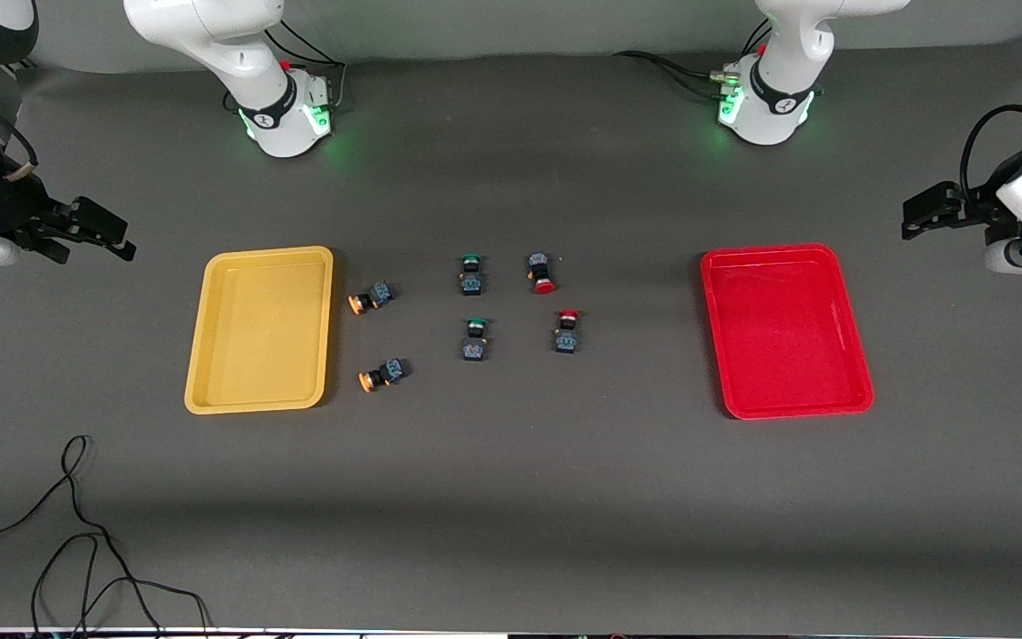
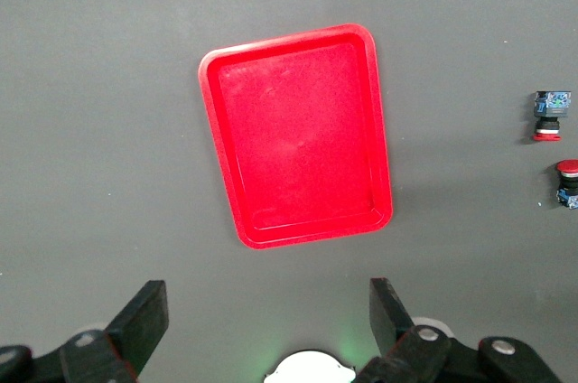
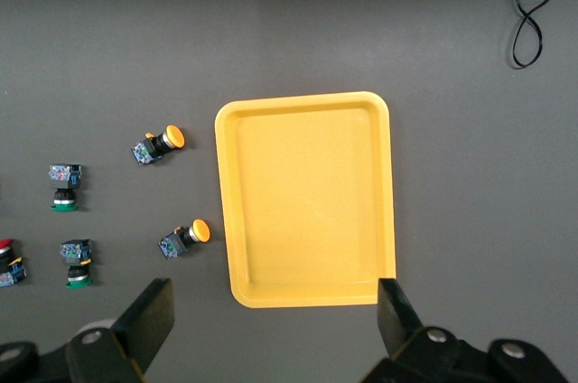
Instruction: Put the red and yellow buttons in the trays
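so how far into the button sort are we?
Nothing is done: the yellow tray and red tray hold no buttons. Nothing is in hand: the right gripper and left gripper wait open at their own ends of the table. All of it is left: two yellow buttons beside the yellow tray, two red buttons mid-table.

High front camera; both wrist cameras look down.
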